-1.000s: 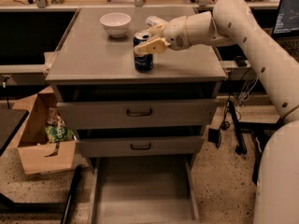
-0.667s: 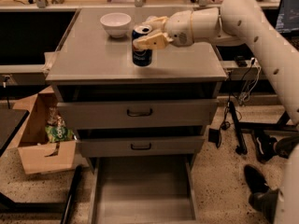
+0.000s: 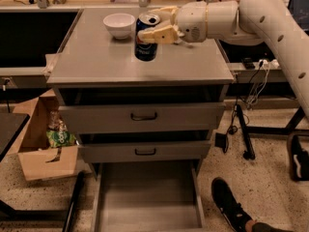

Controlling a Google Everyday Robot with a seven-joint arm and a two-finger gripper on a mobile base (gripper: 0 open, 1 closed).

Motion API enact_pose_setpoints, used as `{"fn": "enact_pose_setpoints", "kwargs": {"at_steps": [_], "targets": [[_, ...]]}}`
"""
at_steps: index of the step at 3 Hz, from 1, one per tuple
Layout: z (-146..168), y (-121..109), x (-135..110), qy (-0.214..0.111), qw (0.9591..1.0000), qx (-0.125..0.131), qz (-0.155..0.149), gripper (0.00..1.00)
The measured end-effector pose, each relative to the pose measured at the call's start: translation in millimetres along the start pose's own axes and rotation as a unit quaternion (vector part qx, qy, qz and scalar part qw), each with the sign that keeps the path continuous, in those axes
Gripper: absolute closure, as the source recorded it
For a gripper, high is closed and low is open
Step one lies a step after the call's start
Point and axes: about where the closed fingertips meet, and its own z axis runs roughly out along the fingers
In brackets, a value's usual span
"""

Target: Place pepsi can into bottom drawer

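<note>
The pepsi can (image 3: 145, 47), dark blue with a silver top, is upright over the middle of the grey cabinet top (image 3: 96, 57). My gripper (image 3: 155, 24) reaches in from the right and is shut on the can, one cream finger (image 3: 159, 35) across its front and the other behind its rim. The can is lifted clear of the top. The bottom drawer (image 3: 147, 197) is pulled out at floor level, a wide shallow grey tray with nothing in it.
A white bowl (image 3: 119, 24) sits on the cabinet top left of the can. Two grey drawers with dark handles (image 3: 144, 116) are above the tray. A cardboard box (image 3: 46, 144) stands at the left. A person's shoes (image 3: 231, 204) are at the right.
My gripper has carried the can a little toward the middle and back of the cabinet top and holds it slightly higher. A person's foot has come into view at lower right.
</note>
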Motion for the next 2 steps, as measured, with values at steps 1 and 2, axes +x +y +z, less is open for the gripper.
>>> {"fn": "enact_pose_setpoints", "kwargs": {"at_steps": [1,2], "targets": [[19.1,38.7,10.9,0.001,0.9978,-0.066,-0.004,1.0],[37.5,92.3,27.0,-0.006,0.9909,-0.134,-0.015,1.0]]}}
